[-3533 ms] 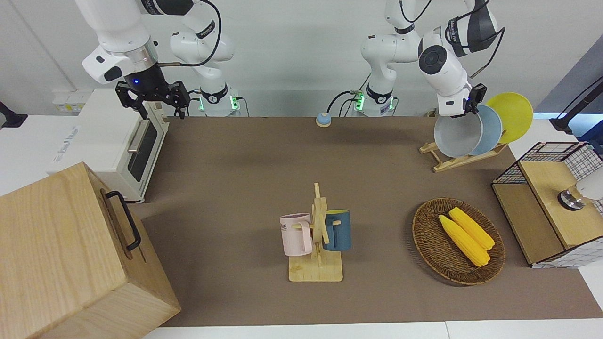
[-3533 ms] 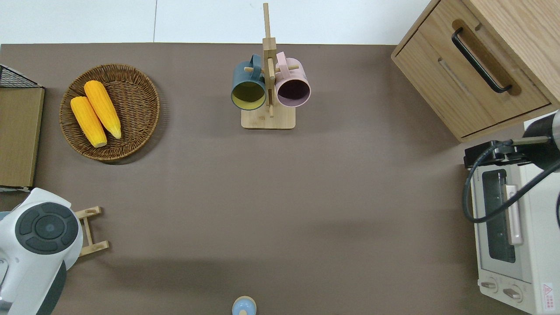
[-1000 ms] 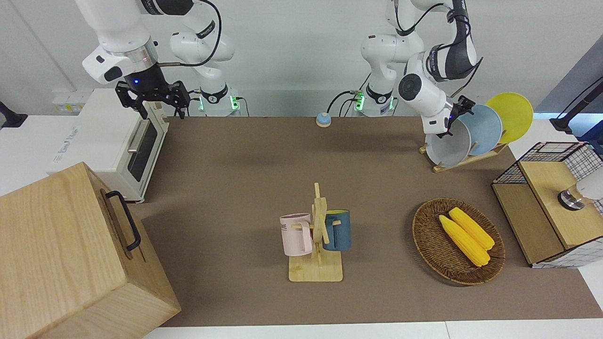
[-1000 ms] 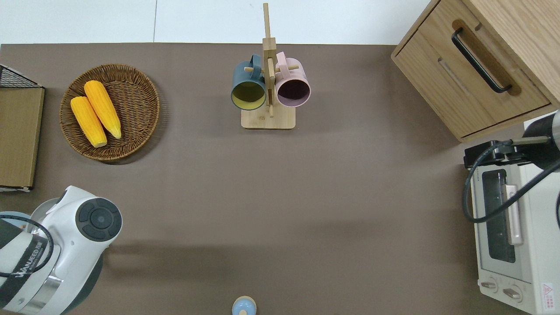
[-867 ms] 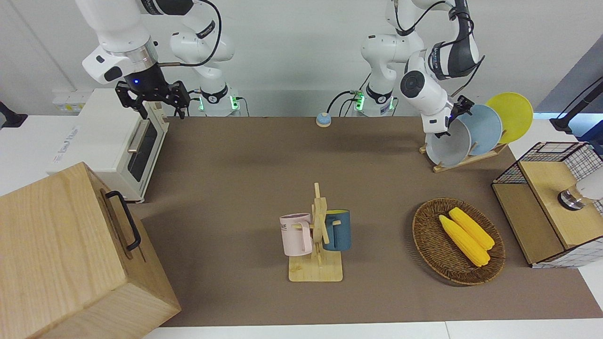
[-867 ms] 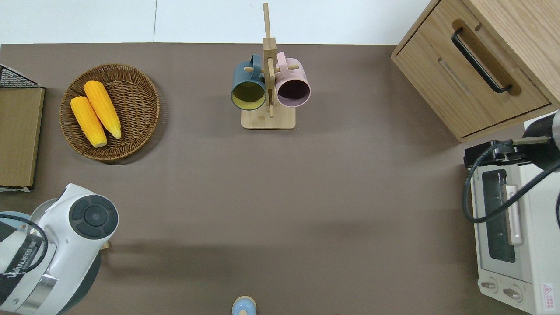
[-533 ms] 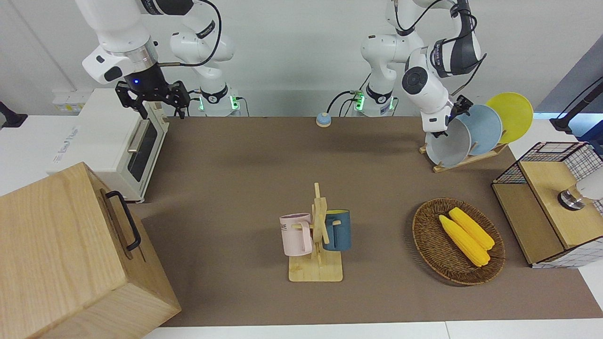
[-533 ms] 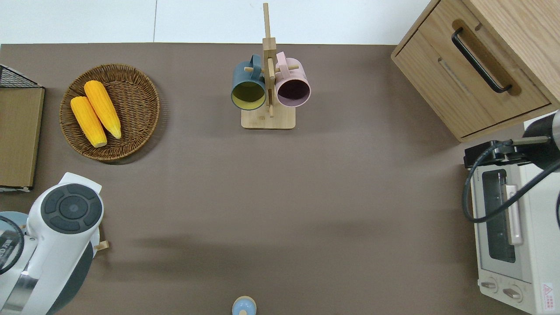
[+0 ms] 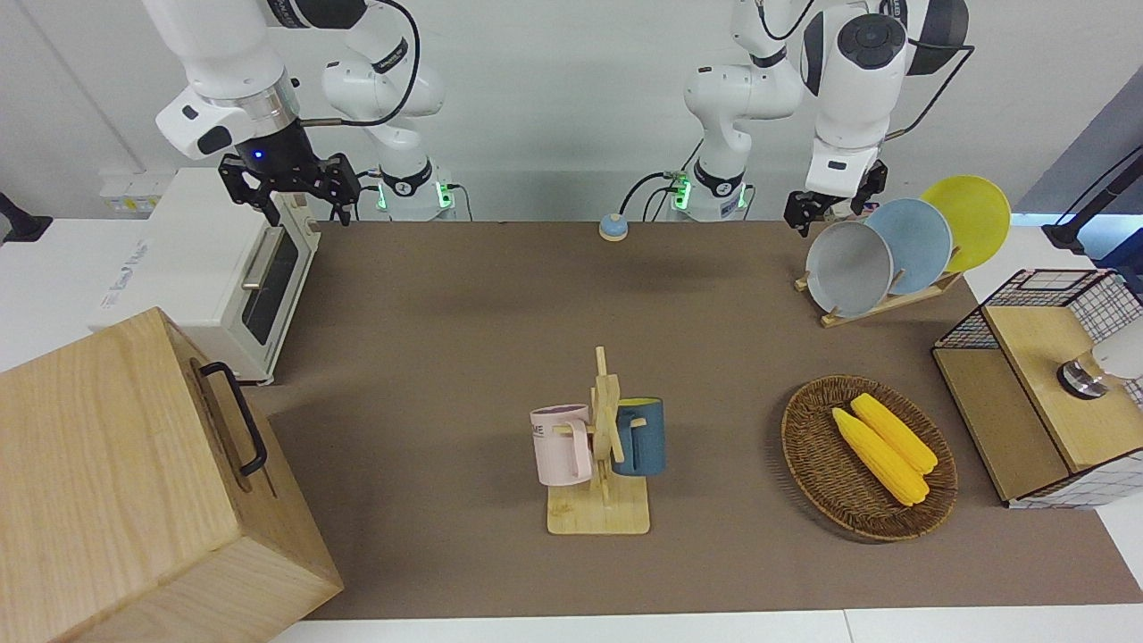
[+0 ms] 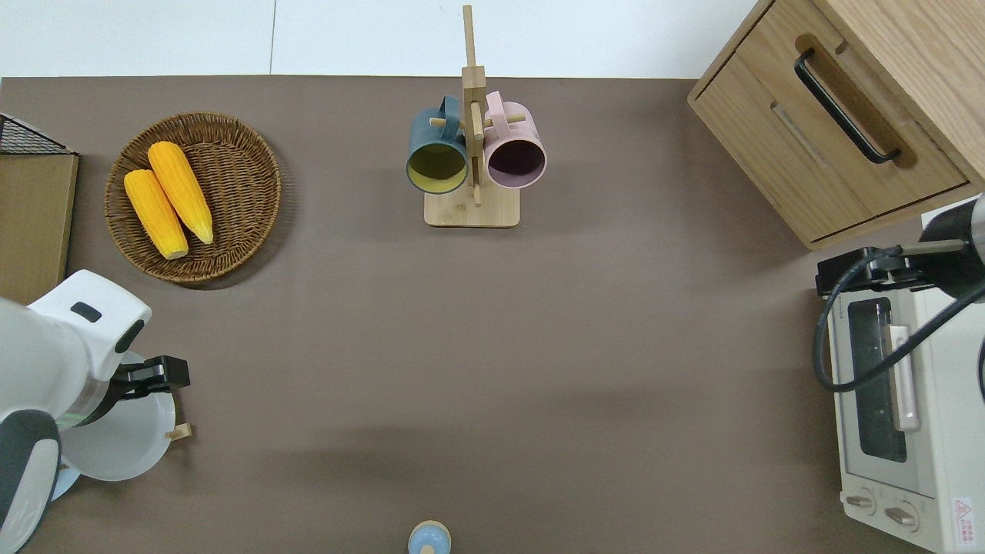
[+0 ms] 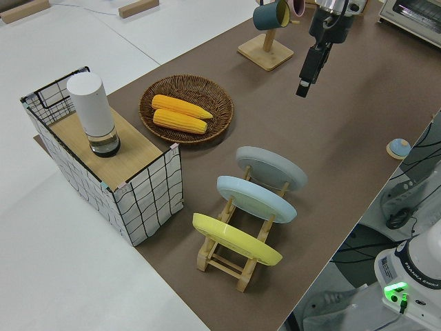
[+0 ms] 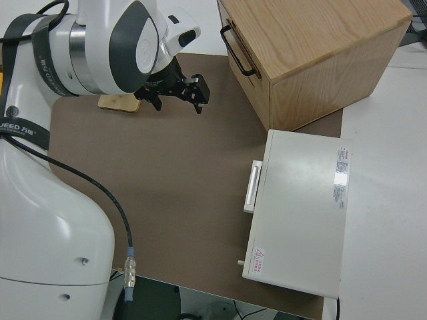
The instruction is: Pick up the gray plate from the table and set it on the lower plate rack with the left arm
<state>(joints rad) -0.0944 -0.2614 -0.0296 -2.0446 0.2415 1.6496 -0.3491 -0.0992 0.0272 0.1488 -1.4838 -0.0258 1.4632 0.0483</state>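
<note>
Three plates now stand in the lower plate rack [image 9: 880, 304], the gray plate [image 9: 848, 268] in the slot farthest from the robots, with the light blue plate [image 9: 911, 244] and the yellow plate [image 9: 969, 219] nearer to them. Half a second ago the left gripper [image 9: 835, 204] was down at the gray plate's rim; it has since lifted clear and hangs over the rim, at about eleven o'clock of it in the front view, fingers parted and empty. Right arm [image 9: 223, 71] is parked.
</note>
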